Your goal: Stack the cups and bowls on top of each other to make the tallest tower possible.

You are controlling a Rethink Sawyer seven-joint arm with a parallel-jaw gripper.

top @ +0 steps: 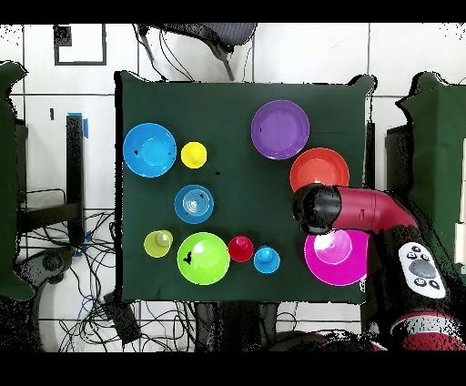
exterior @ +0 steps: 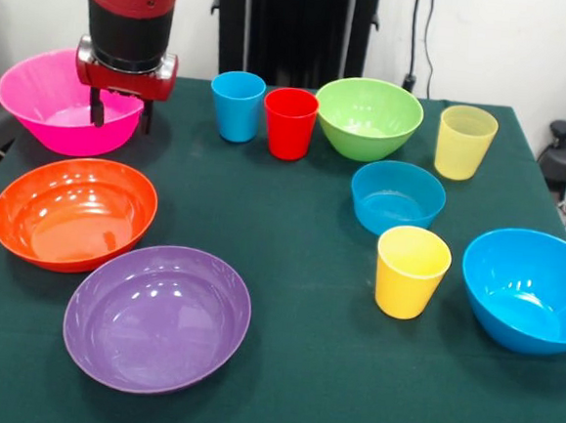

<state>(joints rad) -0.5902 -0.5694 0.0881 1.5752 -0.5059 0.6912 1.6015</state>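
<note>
**Pink bowl first: light, glossy, best taken at the rim**

Pink bowl (exterior: 61,101) sits right way up at the far left of the front view, with the gripper (exterior: 120,116) over its right rim. Two dark fingers hang fully apart, one seemingly inside the rim and one outside; they hold nothing that I can see. Nothing is stacked yet. The orange bowl (exterior: 73,212) and purple bowl (exterior: 157,316) lie nearer along the left. The blue cup (exterior: 236,105), red cup (exterior: 290,122), green bowl (exterior: 369,117) and pale yellow cup (exterior: 465,141) line the far edge.

Judging by its look, the plastic is thin, stiff and light, but slick; a pinch across the wall at the rim seems the only workable hold, and it may slip when tipped.

From overhead, the arm (top: 359,209) hides the gripper, so the jaws cannot be read there. The pink bowl (top: 344,266) lies at lower right, just beside the table's edge.
</note>
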